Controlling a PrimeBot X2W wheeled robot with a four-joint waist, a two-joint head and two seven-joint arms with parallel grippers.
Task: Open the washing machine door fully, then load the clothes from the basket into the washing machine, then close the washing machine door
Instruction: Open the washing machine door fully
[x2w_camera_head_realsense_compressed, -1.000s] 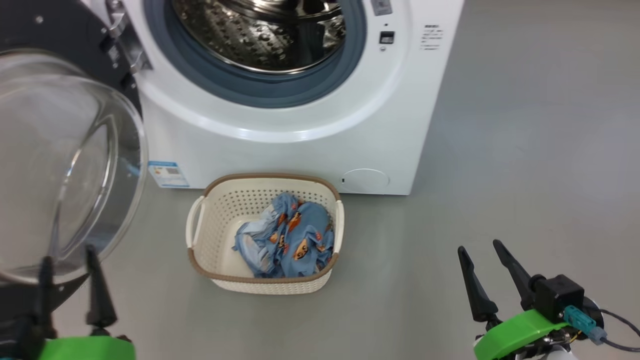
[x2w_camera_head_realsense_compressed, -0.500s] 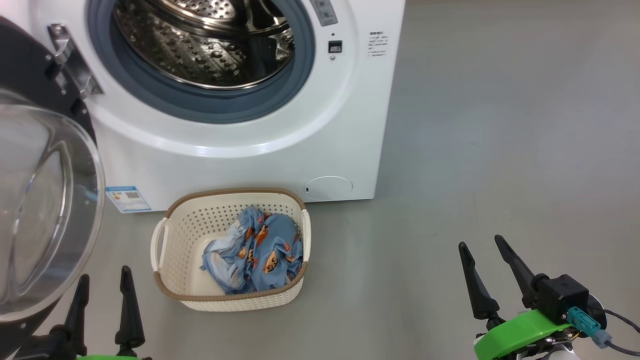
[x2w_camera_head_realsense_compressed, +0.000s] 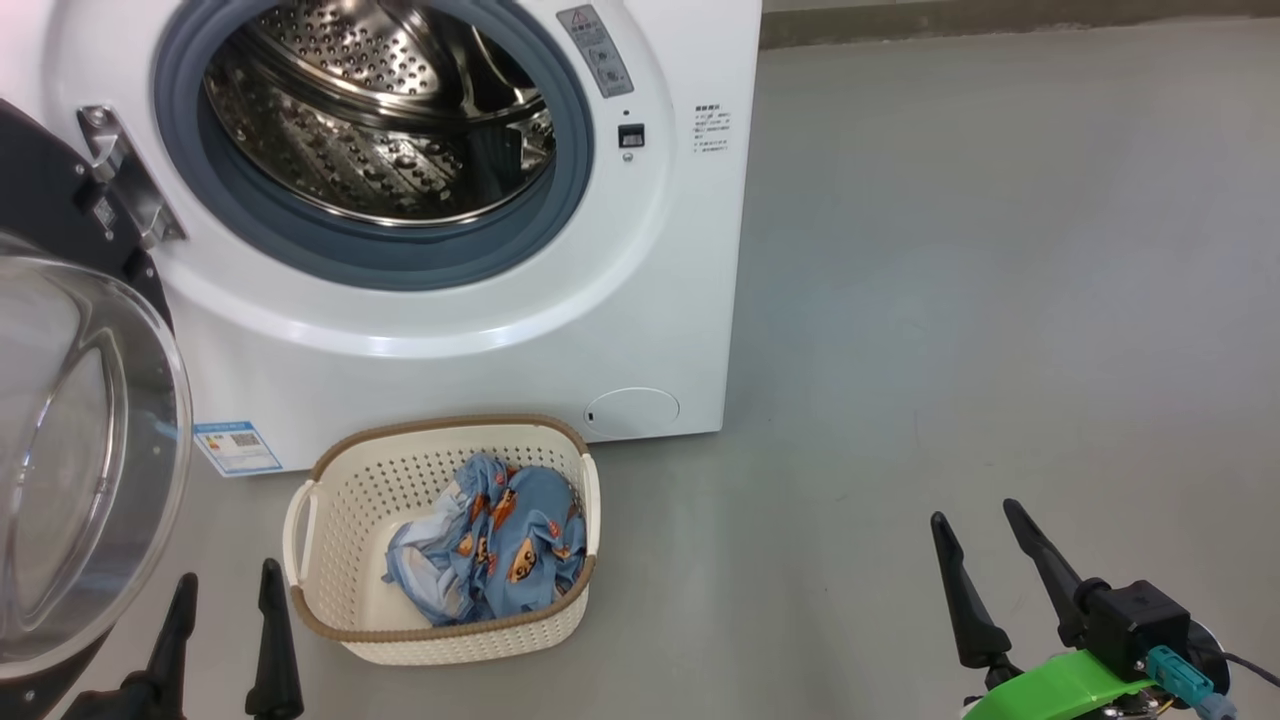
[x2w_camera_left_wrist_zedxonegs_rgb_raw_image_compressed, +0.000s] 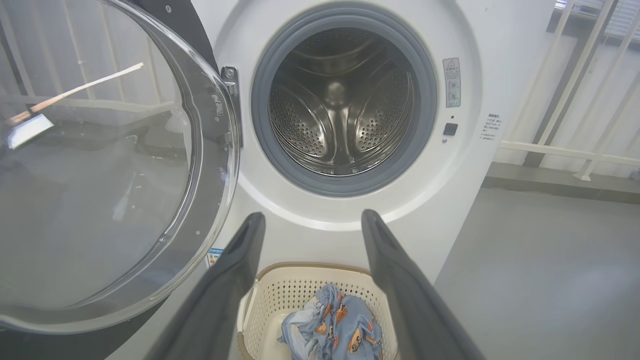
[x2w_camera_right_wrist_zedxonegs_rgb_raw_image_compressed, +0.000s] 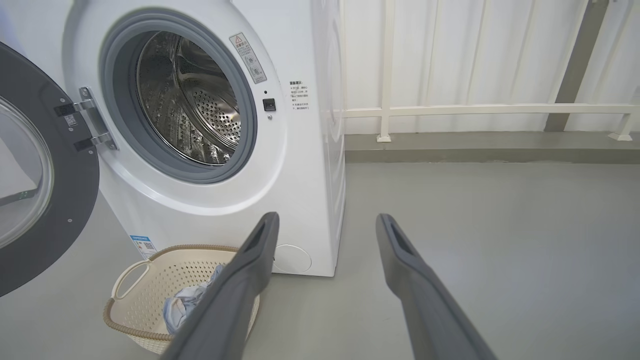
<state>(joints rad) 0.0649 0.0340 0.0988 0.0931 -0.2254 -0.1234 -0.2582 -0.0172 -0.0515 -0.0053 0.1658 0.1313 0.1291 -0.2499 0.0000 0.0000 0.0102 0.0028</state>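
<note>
Two claws, the left claw and right claw, hang wide open holding nothing. Head camera has tilted up since a second ago, so more drum shows; basket and machine stay put. Blue bear-print clothes sit bunched in the basket on the floor, just in front of the washing machine. And the washing machine door stands swung open at left.

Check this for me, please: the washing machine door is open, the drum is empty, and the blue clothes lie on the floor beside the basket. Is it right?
One part is wrong. The clothes lie inside the basket, not on the floor beside it, as the head view shows. The washing machine door is open and the drum is empty.
</note>
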